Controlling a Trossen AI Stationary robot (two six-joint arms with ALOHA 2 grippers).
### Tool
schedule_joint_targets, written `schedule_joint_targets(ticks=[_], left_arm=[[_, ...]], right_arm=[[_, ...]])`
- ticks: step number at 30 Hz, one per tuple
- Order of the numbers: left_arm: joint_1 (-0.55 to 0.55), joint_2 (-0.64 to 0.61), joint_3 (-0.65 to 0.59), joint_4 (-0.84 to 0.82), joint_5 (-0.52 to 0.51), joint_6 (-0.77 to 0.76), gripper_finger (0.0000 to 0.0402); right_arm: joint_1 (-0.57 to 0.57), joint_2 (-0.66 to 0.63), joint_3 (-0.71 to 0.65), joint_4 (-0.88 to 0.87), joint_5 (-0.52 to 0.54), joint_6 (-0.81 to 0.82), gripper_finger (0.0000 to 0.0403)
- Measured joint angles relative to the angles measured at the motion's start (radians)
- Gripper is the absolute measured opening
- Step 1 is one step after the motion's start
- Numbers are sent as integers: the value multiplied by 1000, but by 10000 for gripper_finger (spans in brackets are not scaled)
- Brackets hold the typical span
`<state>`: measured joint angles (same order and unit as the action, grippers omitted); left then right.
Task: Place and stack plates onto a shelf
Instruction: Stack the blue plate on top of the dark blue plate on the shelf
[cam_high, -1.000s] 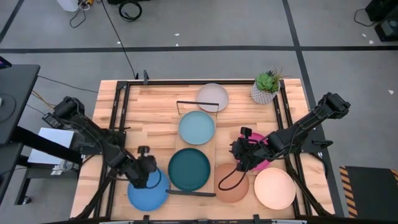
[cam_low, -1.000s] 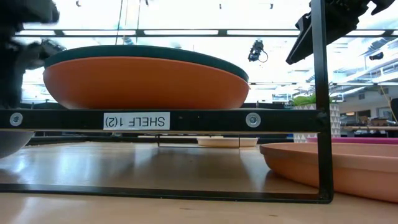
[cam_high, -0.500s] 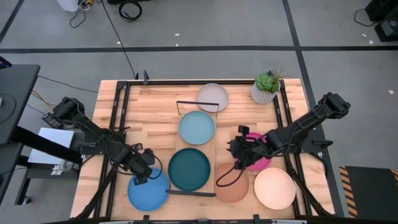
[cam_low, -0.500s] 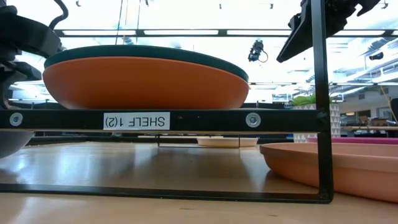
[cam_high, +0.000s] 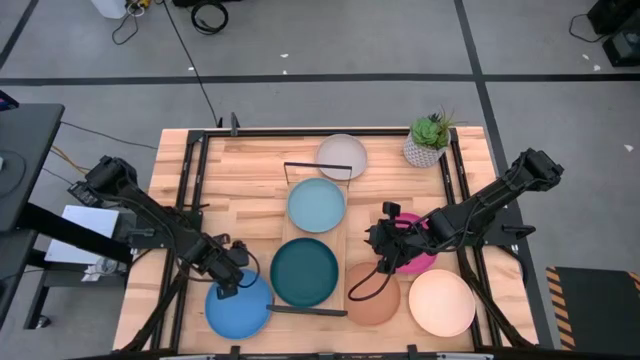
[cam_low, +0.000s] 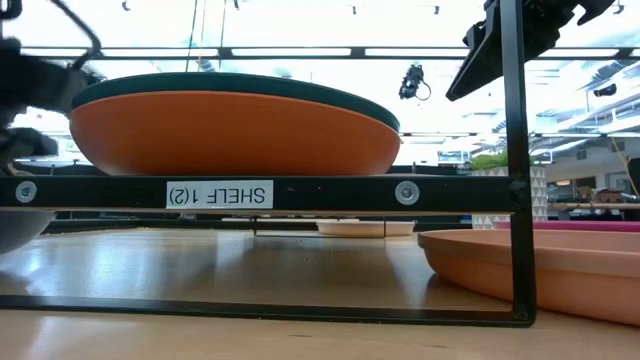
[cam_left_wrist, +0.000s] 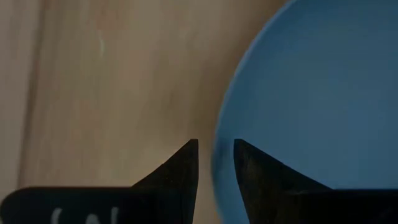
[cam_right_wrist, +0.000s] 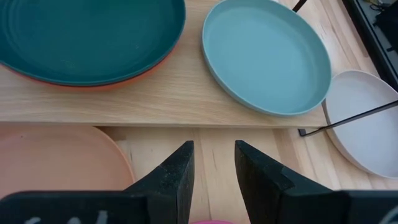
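Observation:
My left gripper (cam_high: 229, 277) (cam_left_wrist: 214, 144) is down at the far-left rim of the bright blue plate (cam_high: 240, 308), which lies flat on the table left of the shelf (cam_high: 341, 238). My right gripper (cam_high: 378, 240) (cam_right_wrist: 213, 144) hovers over the magenta plate (cam_high: 415, 258) at its shelf-side rim, fingers nearly together with nothing between them. On the shelf, the dark teal plate (cam_high: 303, 272) sits on the orange plate (cam_low: 230, 135), and the light blue plate (cam_high: 316, 204) lies farther back. The greyish white plate (cam_high: 342, 156), the tan-brown plate (cam_high: 375, 298) and the peach-cream plate (cam_high: 441, 302) rest on the table. My left gripper straddles the bright blue plate's rim (cam_left_wrist: 219, 134) at its far-left side, one finger (cam_left_wrist: 252, 171) over the inside of the plate and the other outside over the wood. The fingers come from above, pointing down. The plate lies flat on the table.
A small potted plant (cam_high: 428, 140) stands at the far right corner. Black wire frames (cam_low: 515, 160) close the shelf's short ends, and black rails run along the table's left and right sides. Bare wood lies left of the shelf toward the far edge.
My right gripper has barely moved, staying over the magenta plate's shelf-side rim. My left gripper has come down and turned at the bright blue plate's rim. No plate has moved.

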<state>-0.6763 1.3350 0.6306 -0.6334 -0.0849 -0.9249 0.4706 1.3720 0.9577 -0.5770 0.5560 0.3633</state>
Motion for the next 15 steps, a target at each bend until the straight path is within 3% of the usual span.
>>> schedule_joint_targets(ticks=[5,11,15], left_arm=[[13,-7,-36,37,47,12,96],[13,-11,-32,60,105,43,19],[2,-55,-32,10,123,65,14]], right_arm=[[-1,0,0,0,0,-7,121],[-1,0,0,0,0,-7,121],[-1,0,0,0,0,-8,121]])
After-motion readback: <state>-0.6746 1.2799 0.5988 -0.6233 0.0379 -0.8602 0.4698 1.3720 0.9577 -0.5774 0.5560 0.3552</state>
